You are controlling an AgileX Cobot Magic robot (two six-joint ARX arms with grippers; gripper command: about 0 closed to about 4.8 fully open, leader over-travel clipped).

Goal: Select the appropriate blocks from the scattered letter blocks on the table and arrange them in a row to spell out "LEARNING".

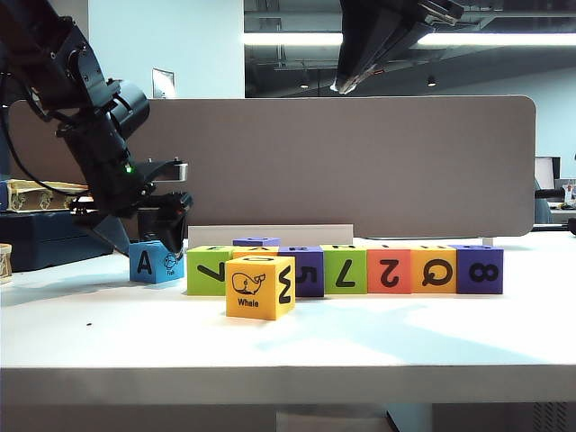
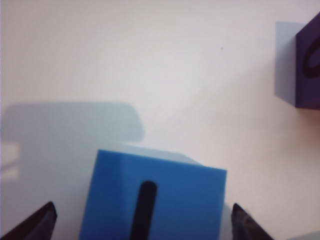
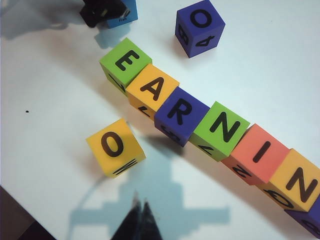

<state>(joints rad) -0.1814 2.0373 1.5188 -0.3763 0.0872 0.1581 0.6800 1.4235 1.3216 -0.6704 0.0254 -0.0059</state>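
Letter blocks stand in a row on the table [image 3: 45, 65]: green E [image 3: 125, 62], orange A [image 3: 152, 90], purple R [image 3: 180, 115], green N [image 3: 222, 130], red I [image 3: 255, 155], orange N [image 3: 295, 180] and a purple block [image 3: 310, 220] at the end. A blue block [image 1: 155, 261] marked A rests on the table just past the green end. My left gripper [image 2: 144, 222] is open astride it, with a gap showing beside each fingertip [image 2: 42, 222]. My right gripper [image 3: 140, 220] is shut and empty, high above the table [image 1: 342, 87].
A yellow whale block [image 1: 261, 286] stands alone in front of the row. A loose purple block [image 1: 256, 241] sits behind the row. A grey-brown partition panel [image 1: 360, 162] closes off the back of the table.
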